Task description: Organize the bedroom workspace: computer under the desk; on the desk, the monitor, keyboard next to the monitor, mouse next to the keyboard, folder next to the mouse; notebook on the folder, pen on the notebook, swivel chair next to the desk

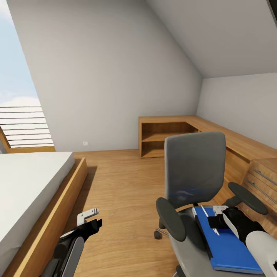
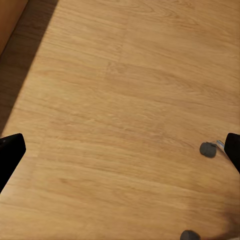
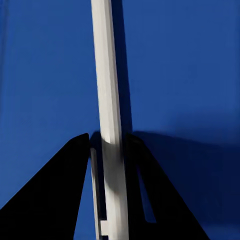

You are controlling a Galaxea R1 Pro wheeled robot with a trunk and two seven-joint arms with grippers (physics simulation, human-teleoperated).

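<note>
One blue folder (image 1: 231,246) lies flat on the seat of the swivel chair (image 1: 194,169), reaching from near the backrest to the seat's front edge. A thin white pen (image 3: 111,115) lies along the folder's cover. The right gripper (image 1: 215,223) sits low over the folder, and the right wrist view shows its two black jaws pressed against either side of the pen, pinching it just above the blue cover.

The chair has a grey back, black armrests and a pale grey seat; one caster (image 1: 157,234) shows below the seat on the wood floor (image 1: 123,200). Just beyond the chair a low light-wood shelf unit (image 1: 165,136) runs along the walls and turns the corner, with open compartments on one side and drawers (image 1: 261,181) with metal handles on the other.

The left gripper (image 1: 90,219) hangs above bare floor, well apart from the chair; its jaws are spread wide, the black tips standing at opposite edges of the left wrist view, with floorboards and two casters between and below them.

A bed (image 1: 30,181) with a white mattress in a wooden frame stands at the left. Grey-white walls slope up overhead, and a skylight (image 1: 19,96) shows sky and slats.
</note>
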